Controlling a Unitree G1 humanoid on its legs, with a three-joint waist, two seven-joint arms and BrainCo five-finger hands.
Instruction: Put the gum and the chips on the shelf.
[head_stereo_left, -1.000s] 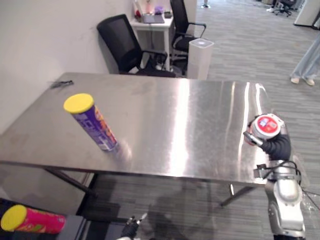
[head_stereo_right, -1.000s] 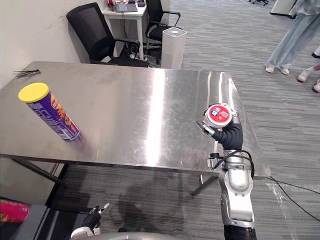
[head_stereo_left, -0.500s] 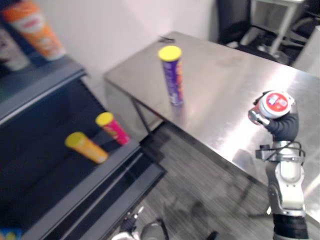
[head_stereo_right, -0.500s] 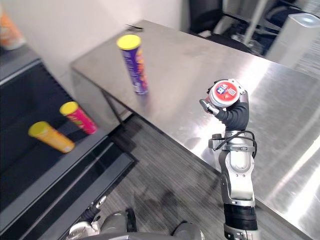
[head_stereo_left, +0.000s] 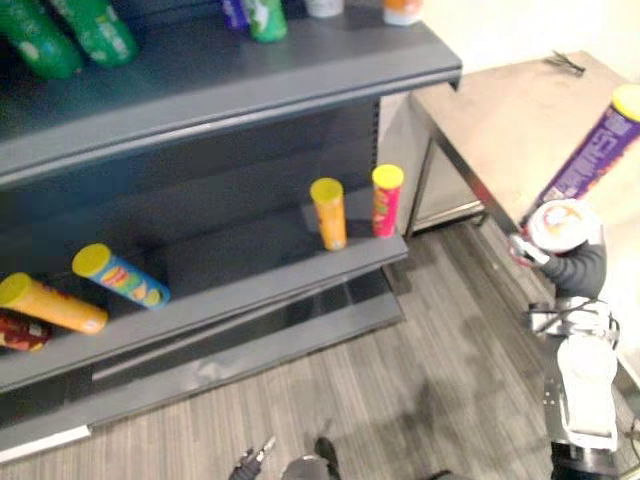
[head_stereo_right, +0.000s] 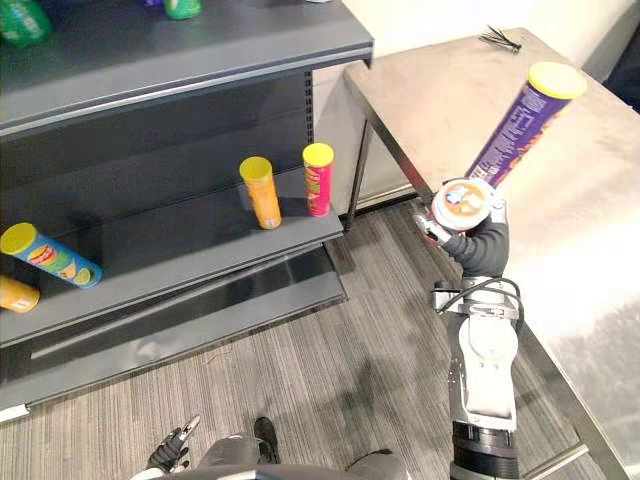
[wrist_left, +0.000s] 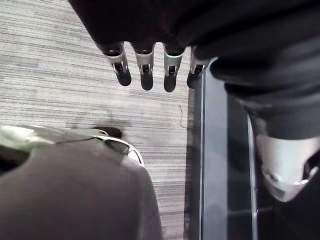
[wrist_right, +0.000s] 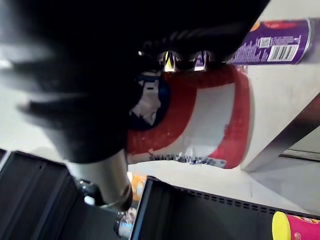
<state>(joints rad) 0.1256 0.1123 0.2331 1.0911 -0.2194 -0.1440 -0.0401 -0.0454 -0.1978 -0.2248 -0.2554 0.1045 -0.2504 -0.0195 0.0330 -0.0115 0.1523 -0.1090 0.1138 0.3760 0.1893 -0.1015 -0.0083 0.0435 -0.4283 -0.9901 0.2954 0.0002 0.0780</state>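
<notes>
A round red-and-white gum tub (head_stereo_right: 463, 201) is raised in front of me, with my right hand (head_stereo_right: 481, 249) shut round it from below; up close the tub (wrist_right: 200, 120) shows past the hand's dark cover. Behind it on the steel table (head_stereo_right: 600, 210) stands the purple chips can (head_stereo_right: 520, 115) with a yellow lid, untouched. The dark grey shelf (head_stereo_right: 200, 262) stands to the left of the table, a good way from the tub. My left hand (wrist_left: 145, 70) hangs low over the floor, fingers straight and holding nothing.
On the middle shelf board an orange can (head_stereo_right: 260, 192) and a pink can (head_stereo_right: 318, 178) stand upright near its right end. A blue can (head_stereo_right: 50, 255) and an orange one (head_stereo_right: 15, 295) stand at the left. Green bottles (head_stereo_left: 70, 35) stand on the top board.
The camera has swung left, so the shelf now faces me and the table sits at the right. My right hand still holds the gum tub raised; the chips can has stayed put.
</notes>
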